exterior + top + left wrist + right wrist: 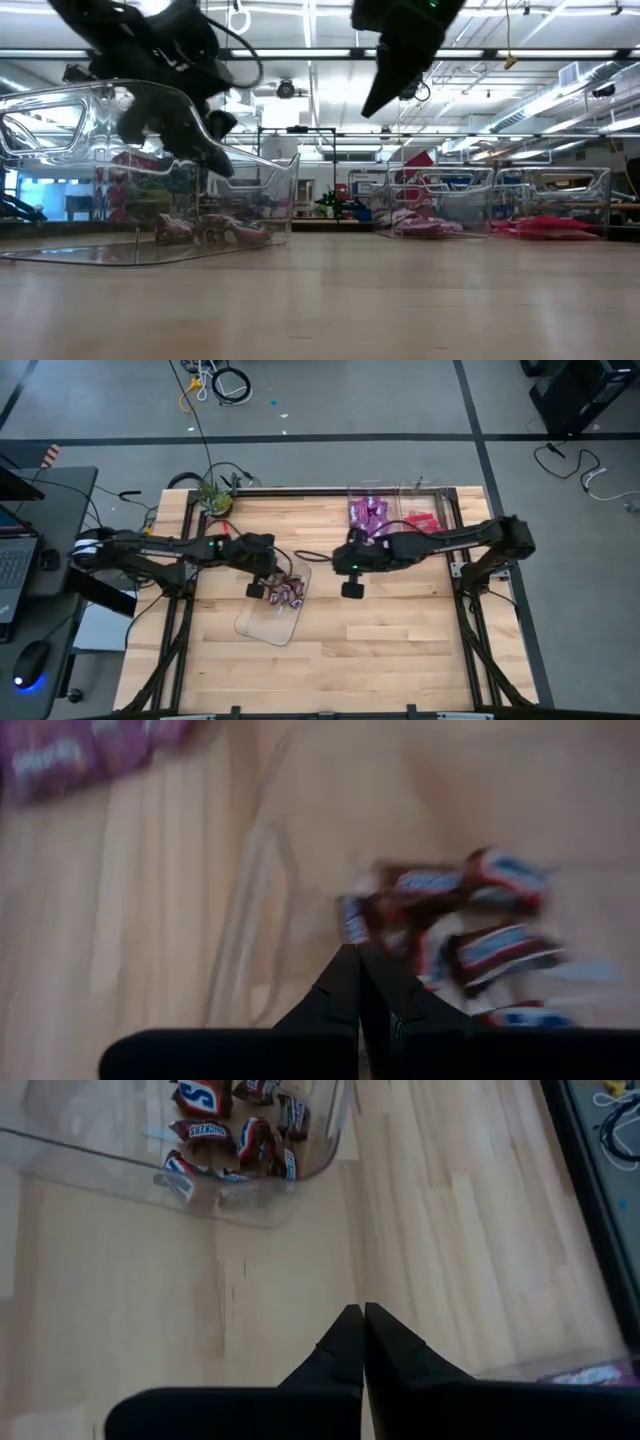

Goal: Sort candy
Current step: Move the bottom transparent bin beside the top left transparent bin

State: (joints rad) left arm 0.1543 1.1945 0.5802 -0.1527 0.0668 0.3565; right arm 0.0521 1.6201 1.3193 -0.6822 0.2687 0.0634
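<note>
While shut, left pincer (256, 590) above | brown candy (287, 594) beside

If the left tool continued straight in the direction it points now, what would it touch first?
Probably the brown candies in the clear tray. The left tool, shut, aims at the near edge of that pile; depth is unclear, so it might meet the tray floor first.

Small dark brown wrapped candies (288, 592) lie heaped left of the frame's centre, shiny purple-magenta packets (369, 513) are piled at upper centre, and red packets (423, 520) lie just right of those.
</note>
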